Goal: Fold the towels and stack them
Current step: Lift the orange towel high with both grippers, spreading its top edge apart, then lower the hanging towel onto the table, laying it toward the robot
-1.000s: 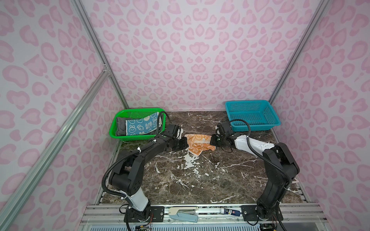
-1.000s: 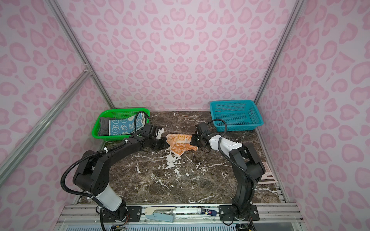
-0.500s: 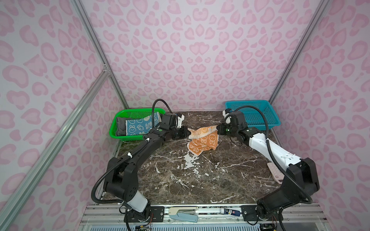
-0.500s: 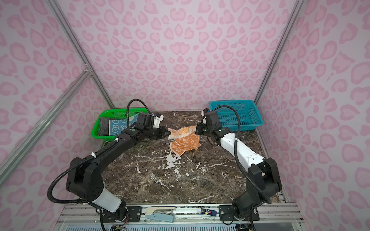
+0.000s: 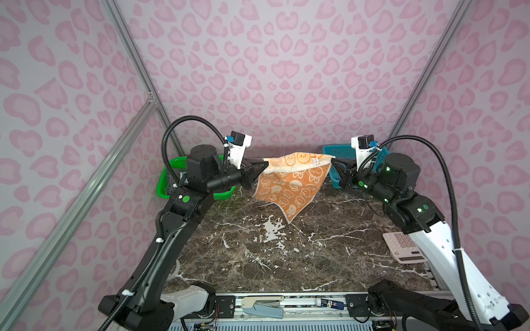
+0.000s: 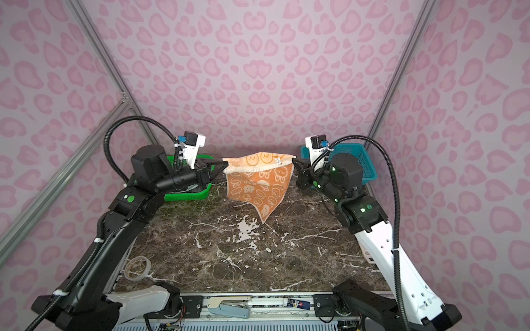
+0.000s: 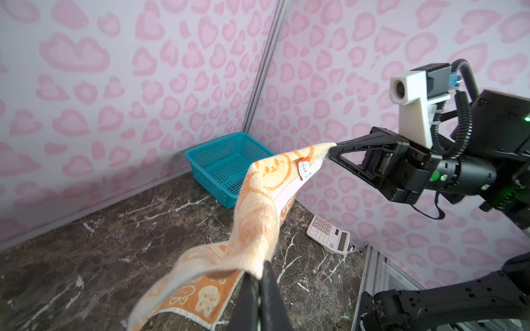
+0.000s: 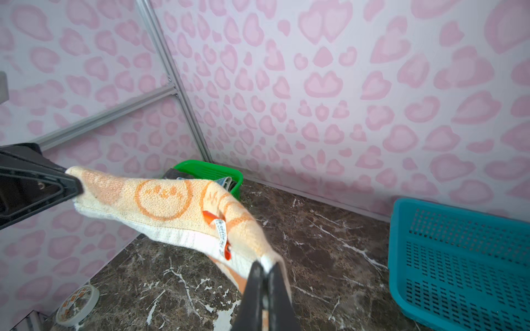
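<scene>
The orange-cream towel point(image 5: 292, 183) hangs mid-frame above the marble table point(image 5: 272, 258), stretched between the left gripper point(image 5: 265, 165) and the right gripper point(image 5: 334, 164), each pinching an upper corner. One lower corner droops toward the tabletop. A calculator point(image 5: 401, 246) lies at right.

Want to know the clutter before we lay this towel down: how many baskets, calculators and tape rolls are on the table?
Baskets: 2 (green basket, teal basket)
Calculator: 1
Tape roll: 1
Total: 4
</scene>
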Available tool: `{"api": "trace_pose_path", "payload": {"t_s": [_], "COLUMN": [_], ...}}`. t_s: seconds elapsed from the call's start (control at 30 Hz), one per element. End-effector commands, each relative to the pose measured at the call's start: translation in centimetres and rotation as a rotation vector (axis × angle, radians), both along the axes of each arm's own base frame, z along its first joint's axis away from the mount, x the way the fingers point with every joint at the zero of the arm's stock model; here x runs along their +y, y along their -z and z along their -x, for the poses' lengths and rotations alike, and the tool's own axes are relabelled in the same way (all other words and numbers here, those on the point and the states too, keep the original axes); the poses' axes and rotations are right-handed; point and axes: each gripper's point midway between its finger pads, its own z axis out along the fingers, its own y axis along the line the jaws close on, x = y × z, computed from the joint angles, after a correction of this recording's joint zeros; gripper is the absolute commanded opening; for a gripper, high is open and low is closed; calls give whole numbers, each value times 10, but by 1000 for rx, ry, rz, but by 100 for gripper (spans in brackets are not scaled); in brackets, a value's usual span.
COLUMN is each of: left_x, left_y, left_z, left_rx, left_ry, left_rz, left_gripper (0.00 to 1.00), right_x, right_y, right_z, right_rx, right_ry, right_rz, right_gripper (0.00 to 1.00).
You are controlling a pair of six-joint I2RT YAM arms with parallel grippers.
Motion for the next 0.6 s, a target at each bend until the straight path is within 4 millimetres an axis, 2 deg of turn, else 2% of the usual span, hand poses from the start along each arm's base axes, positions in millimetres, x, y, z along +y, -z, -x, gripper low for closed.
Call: {"api": "trace_pose_path", "payload": {"t_s": [0.0, 0.1, 0.17, 0.27, 0.43, 0.47, 0.57], "left_x": [5, 11, 12, 15, 16, 13, 6], "left_y": [-24, -41, -46, -40, 1, 24, 69], "left_z": [32, 57, 66, 62, 13, -3, -46], "left_rx": [-113, -155, -158, -131, -13, 45, 167], "left_ry": [54, 83, 95, 61, -78, -102, -161], "left_rz": [3, 54, 91, 110, 69, 45, -8], "left_gripper": [3, 3, 3, 3, 3, 3, 3], "right_x": [2, -3, -8, -14, -17, -16, -13], "right_y": [-22, -46, -55, -52, -17, -6, 32], "right_z": [28, 51, 57, 54, 20, 9, -27], "right_rx": [-72, -127, -137, -118, -20, 11, 129], "right_ry": [-60, -79, -68, -27, 71, 82, 97], "right_rz": [8, -38, -75, -102, -56, -50, -63], "right_gripper": [0, 0, 0, 0, 0, 0, 0]}}
